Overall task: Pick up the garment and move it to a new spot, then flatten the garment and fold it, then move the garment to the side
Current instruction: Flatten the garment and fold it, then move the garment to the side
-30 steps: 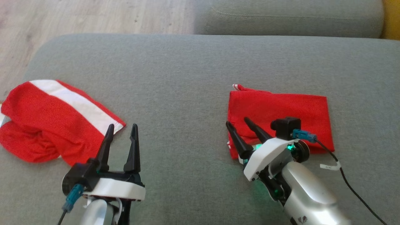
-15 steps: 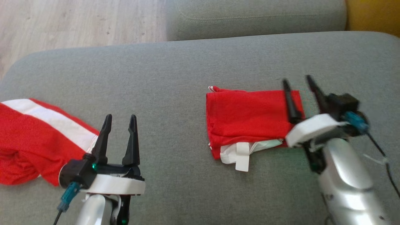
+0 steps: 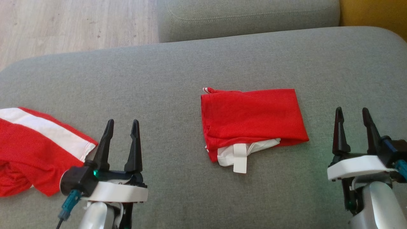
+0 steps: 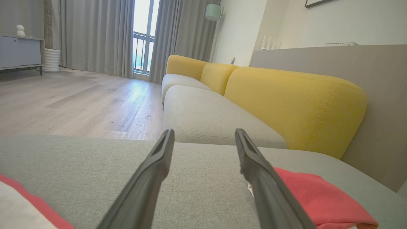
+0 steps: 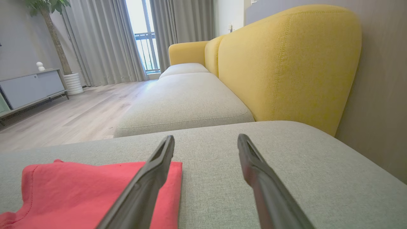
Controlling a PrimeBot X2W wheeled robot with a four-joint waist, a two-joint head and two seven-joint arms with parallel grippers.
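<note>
The folded red garment (image 3: 251,117) lay flat mid-cushion on the grey sofa (image 3: 178,79), the left gripper (image 3: 121,124) at its eight o'clock, the right gripper (image 3: 351,113) at four, both spread wide and empty.

fingers (image 5: 149,181): spread, empty | red garment (image 5: 79,190): flat on grey cushion (image 5: 302,165), beside fingers

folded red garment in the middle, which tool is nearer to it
Right. The right tool stands just off the right edge of the folded red garment, not touching; the left tool is farther off to its left, beside the red-and-white striped garment.
</note>
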